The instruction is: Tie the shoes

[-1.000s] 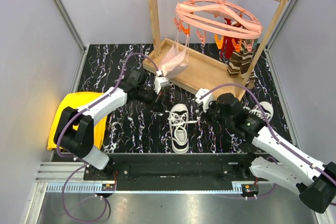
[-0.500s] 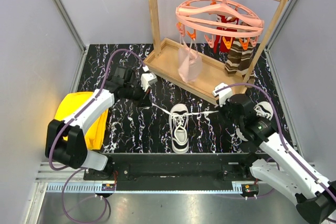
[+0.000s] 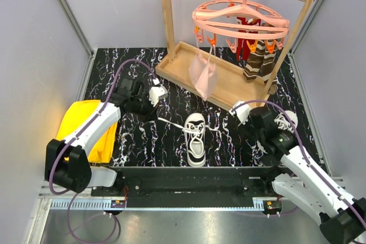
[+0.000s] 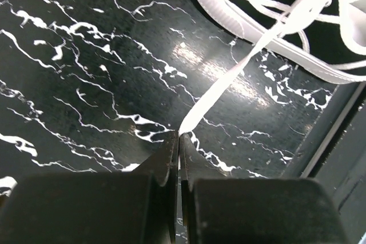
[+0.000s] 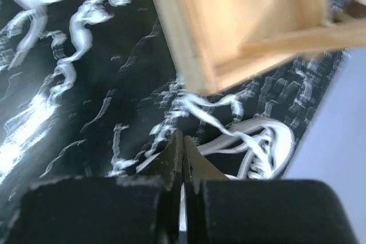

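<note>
**No lettering to read, anywhere**

Scanning the white sneaker (image 3: 195, 139) and its lace (image 4: 229, 84): no brand legible, no number. The wooden rack (image 3: 167, 15) and the yellow cloth (image 3: 74, 115) are plain too. On the marbled table (image 3: 114, 61), just white veins, no writing.

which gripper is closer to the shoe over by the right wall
Right. The right gripper is shut just short of that shoe. The left gripper is well off to its left, shut on a lace of the middle shoe.
</note>
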{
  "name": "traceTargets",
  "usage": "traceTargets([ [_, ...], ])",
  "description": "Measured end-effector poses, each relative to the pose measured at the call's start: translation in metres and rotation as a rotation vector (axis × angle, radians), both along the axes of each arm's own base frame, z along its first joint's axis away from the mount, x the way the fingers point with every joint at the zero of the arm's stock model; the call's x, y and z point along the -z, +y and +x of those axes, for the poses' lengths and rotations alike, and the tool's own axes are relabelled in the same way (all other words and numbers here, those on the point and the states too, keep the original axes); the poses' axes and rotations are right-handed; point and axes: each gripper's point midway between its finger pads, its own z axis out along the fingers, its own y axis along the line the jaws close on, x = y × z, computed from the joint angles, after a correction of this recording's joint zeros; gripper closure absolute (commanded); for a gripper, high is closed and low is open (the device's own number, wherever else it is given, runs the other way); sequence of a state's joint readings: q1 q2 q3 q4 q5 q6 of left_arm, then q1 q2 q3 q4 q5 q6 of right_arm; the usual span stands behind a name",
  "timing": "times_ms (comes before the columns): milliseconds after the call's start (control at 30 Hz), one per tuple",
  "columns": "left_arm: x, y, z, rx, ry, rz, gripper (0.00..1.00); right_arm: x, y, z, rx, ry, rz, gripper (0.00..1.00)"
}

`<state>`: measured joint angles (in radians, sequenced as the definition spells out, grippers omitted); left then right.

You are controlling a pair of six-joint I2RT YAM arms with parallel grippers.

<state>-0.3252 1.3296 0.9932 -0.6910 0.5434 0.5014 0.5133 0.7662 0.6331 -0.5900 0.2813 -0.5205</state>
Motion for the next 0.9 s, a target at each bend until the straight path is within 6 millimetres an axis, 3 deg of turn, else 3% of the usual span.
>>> traceTargets([
  [67, -0.001, 0.0, -0.003, 0.002, 0.006, -0.004, 1.0, 0.005, 0.006, -0.01, -0.061, 0.044, 0.023, 0.59],
  [100, -0.001, -0.002, -0.004, 0.006, 0.009, -0.008, 1.0, 0.007, 0.014, -0.016, -0.118, 0.072, 0.048, 0.42],
  [233, 0.003, -0.011, -0.009, 0.034, 0.03, -0.014, 1.0, 0.01, 0.057, -0.029, -0.343, 0.148, 0.163, 0.23],
  [467, 0.013, -0.019, -0.011, 0.046, 0.078, -0.013, 1.0, 0.035, 0.135, -0.008, -0.668, 0.286, 0.304, 0.27],
  [633, 0.019, -0.021, -0.01, 0.044, 0.099, -0.015, 1.0, 0.037, 0.161, -0.012, -0.887, 0.264, 0.34, 0.32],
  [800, 0.024, -0.025, -0.007, 0.037, 0.123, -0.026, 1.0, 0.031, 0.183, 0.002, -1.007, 0.24, 0.366, 0.44],
  [900, 0.024, -0.026, -0.005, 0.033, 0.126, -0.029, 1.0, 0.027, 0.194, 0.01, -1.07, 0.223, 0.371, 0.45],
])
